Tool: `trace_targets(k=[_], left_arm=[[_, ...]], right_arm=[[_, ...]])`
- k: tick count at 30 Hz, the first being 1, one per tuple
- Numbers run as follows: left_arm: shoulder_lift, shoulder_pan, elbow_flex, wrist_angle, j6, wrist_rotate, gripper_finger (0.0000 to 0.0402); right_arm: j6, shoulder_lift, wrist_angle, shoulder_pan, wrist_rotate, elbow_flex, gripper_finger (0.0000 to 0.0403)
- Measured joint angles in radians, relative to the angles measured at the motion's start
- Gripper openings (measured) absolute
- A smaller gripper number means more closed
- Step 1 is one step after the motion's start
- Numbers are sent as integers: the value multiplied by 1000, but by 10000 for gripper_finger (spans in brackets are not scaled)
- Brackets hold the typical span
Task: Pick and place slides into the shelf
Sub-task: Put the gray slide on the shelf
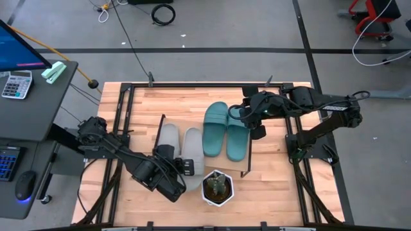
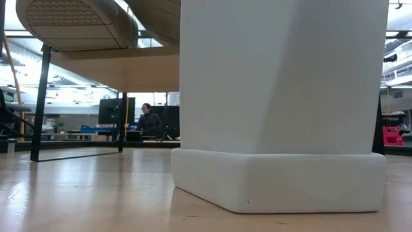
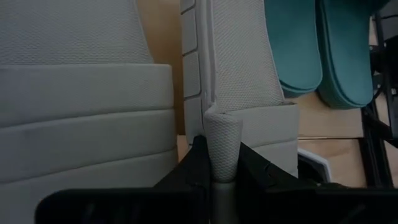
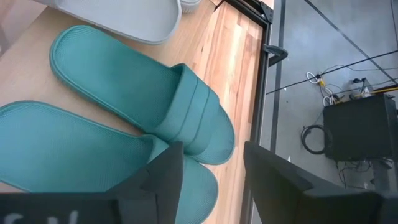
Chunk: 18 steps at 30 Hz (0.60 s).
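Four slides lie side by side, soles down, on the shelf (image 1: 247, 157). The two grey ones (image 1: 168, 142) (image 1: 193, 149) are to the left and the two teal ones (image 1: 215, 128) (image 1: 236, 138) to the right. My left gripper (image 1: 186, 168) is at the grey pair's near end, shut on the right-hand grey slide (image 3: 242, 68). My right gripper (image 1: 249, 119) is open over the teal pair's far right end; in the right wrist view its fingers (image 4: 211, 168) stand above a teal slide (image 4: 143, 93). In the low view a ridged sole (image 2: 71, 16) overhangs the shelf board (image 2: 116, 71). My left gripper pinches the strap edge (image 3: 222, 134) of the right-hand grey slide between its two fingers, near where the strap meets the sole's side. The fingers come from the table's near side, along the slide. The slide lies on the shelf board beside the other grey slide (image 3: 74, 81).
A white pot (image 1: 217, 187) with a small plant stands on the table just near of the shelf, close to my left gripper; it fills the low view (image 2: 277, 96). The shelf's black legs (image 2: 42, 96) stand on the table. A person sits far behind.
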<state>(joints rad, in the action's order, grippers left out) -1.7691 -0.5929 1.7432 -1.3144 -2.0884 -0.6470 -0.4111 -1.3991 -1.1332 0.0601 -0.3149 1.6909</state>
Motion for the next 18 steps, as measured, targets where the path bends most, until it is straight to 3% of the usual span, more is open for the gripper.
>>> trace_targets(k=[18], left_arm=[[-31, 33, 0, 13, 31, -8, 42]], right_arm=[[16, 0, 0, 0, 3, 0, 174]])
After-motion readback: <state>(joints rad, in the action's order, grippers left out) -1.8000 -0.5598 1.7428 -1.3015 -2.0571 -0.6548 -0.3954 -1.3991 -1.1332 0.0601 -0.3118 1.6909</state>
